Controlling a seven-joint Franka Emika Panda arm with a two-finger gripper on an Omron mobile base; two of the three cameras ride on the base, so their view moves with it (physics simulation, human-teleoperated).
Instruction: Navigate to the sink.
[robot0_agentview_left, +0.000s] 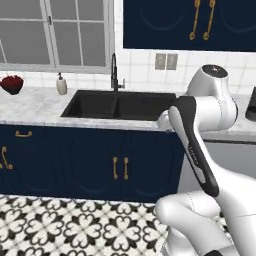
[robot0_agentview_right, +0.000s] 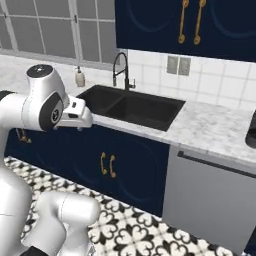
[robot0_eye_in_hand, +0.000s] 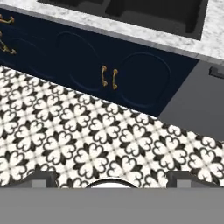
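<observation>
Fingers (robot0_eye_in_hand: 41, 178) spread apart above patterned floor (robot0_eye_in_hand: 87, 140).
The sink (robot0_agentview_left: 117, 105) is matte black (double basin), sunk in the marble counter (robot0_agentview_left: 35, 107).

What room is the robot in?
It looks like a kitchen. There is a black sink with a tall faucet set in a marble counter, and dark blue cupboards underneath.

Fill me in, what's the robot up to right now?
It is handling nothing; it is still driving up to the sink. The black double basin sits in the marble counter just ahead of the arm, with the faucet behind it and navy cabinets below. The gripper points down at the patterned floor, its fingers spread with nothing between them.
</observation>
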